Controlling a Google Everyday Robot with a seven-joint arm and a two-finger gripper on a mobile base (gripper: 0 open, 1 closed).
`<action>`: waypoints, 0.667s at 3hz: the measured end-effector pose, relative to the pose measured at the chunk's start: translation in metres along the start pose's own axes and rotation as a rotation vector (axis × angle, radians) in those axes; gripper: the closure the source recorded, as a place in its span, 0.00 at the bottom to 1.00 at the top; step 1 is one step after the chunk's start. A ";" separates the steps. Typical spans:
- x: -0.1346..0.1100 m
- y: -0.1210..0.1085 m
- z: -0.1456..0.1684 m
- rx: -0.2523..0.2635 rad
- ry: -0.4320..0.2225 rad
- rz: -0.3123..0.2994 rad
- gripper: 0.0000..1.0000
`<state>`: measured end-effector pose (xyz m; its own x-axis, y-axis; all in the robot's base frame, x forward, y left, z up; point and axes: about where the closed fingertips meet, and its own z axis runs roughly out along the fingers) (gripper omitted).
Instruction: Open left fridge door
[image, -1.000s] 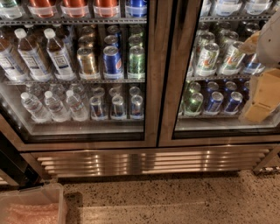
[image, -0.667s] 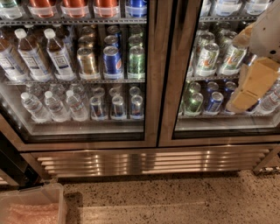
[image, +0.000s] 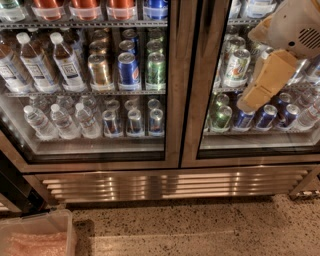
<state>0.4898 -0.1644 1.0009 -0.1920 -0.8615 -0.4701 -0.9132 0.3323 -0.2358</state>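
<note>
The left fridge door (image: 173, 95) is a tall glass pane in a bronze-tinted steel frame and it is closed. Water bottles, drink bottles and cans show behind it. My gripper (image: 248, 104) is tan and hangs from the white arm (image: 295, 25) at the upper right. It sits in front of the right glass door (image: 194, 100), over the cans, with its tip pointing down-left. It is to the right of the centre post where the two doors meet and is apart from the left door.
A steel louvred grille (image: 170, 182) runs under both doors. Below it is speckled floor (image: 200, 225). A clear plastic bin (image: 37, 235) stands at the bottom left. A dark upright object (image: 12, 187) is at the left edge.
My gripper has moved left and a little up across the right door, toward the centre post. The doors have not moved.
</note>
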 end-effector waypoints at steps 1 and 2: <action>0.002 0.003 -0.002 0.004 -0.024 0.021 0.00; -0.021 0.013 0.001 -0.003 -0.121 0.031 0.00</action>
<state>0.4826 -0.1420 1.0070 -0.1753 -0.7984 -0.5761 -0.9087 0.3564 -0.2175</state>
